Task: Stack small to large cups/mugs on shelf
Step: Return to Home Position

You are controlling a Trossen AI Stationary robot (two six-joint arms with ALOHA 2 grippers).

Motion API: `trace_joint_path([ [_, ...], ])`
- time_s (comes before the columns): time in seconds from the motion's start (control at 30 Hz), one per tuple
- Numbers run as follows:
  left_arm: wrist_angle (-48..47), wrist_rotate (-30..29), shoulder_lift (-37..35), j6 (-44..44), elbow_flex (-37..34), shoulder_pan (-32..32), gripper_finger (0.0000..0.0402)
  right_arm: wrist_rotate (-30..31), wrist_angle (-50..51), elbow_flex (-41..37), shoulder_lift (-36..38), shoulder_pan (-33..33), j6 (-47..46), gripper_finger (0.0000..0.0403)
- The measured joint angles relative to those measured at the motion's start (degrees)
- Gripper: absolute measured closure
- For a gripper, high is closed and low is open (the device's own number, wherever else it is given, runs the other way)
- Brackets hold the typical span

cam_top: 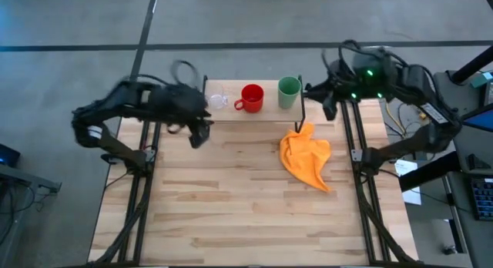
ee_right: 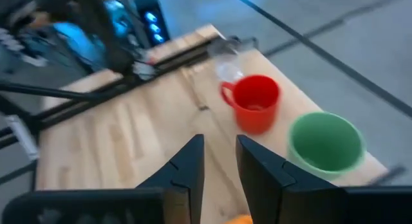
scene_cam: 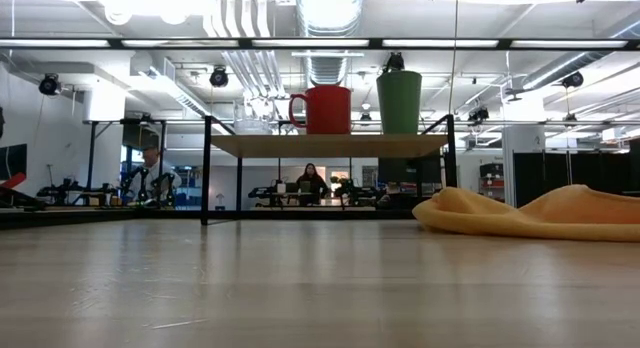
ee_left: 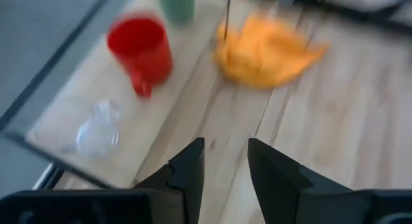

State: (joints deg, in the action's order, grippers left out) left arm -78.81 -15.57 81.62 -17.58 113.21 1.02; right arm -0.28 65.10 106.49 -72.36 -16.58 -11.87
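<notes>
High view shows us the shelf (cam_top: 266, 114) standing at the tabletop (cam_top: 246, 214) edge that lies along the top of this picture, roughly midway between the two corners there. On its light wooden top three vessels stand upright in a row, side by side and apart from one another. The clear cup (cam_top: 218, 99) is at the shelf's left end, the red mug (cam_top: 252, 98) in the middle with its handle turned toward the clear cup, and the green cup (cam_top: 289, 92) at the right end; none sits inside another.

We find the left gripper (cam_top: 199, 135) above the tabletop just off the shelf's left front corner, near the clear cup but apart from it. Its wrist view shows its two dark fingers parted with bare wood between them, so this claw holds nothing.

The right gripper (cam_top: 330, 106) hangs just past the shelf's right end, near the tabletop's right edge and clear of the green cup. In its wrist view we see a narrow gap between the fingers; this claw too is empty.

An orange cloth (cam_top: 306, 156) lies crumpled on the tabletop in front of the shelf's right end, its tip close to the front leg there; whether they touch we cannot tell.

Low view shows the red mug and green cup clearly on the shelf, the clear cup only faintly; a person (scene_cam: 311, 180) sits in the room beyond.
</notes>
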Motion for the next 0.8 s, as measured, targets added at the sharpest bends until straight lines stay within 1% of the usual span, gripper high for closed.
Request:
trace_joint_path([
  [0.17, 9.6, 0.0, -7.7, 0.3, -1.3, -0.5, 0.0297, -0.2, -11.1, -13.6, 9.8, 4.3, -1.3, 0.0317],
  [0.23, 12.7, 0.0, -11.2, 0.2, -4.0, -0.5, 0.0297, -0.1, -15.7, -19.7, 14.3, 5.9, -2.0, 0.0319],
  [0.3, 16.3, 0.0, -14.7, -0.1, -8.3, -0.5, 0.0297, -0.1, -19.8, -25.8, 18.8, 7.2, -3.4, 0.0322],
  [0.43, 25.2, 0.2, -22.4, -2.6, -20.6, -0.5, 0.0297, -0.1, -27.4, -37.6, 27.9, 9.5, -5.7, 0.0325],
  [0.6, 37.8, 0.7, -32.8, -8.1, -38.8, -0.5, 0.0297, -0.1, -41.1, -52.3, 38.1, 11.3, -8.1, 0.0323],
  [0.67, 44.3, 2.5, -36.8, -9.0, -45.8, -0.5, 0.0297, -0.1, -45.3, -57.2, 41.5, 11.4, -8.9, 0.0321],
  [0.73, 49.7, 5.3, -40.5, -8.1, -51.9, -0.4, 0.0297, 0.1, -48.6, -61.5, 44.4, 11.4, -9.7, 0.0321],
  [0.8, 54.1, 6.1, -43.6, -7.8, -57.3, -0.5, 0.0297, 0.1, -51.1, -65.3, 46.8, 11.4, -10.6, 0.0323],
])
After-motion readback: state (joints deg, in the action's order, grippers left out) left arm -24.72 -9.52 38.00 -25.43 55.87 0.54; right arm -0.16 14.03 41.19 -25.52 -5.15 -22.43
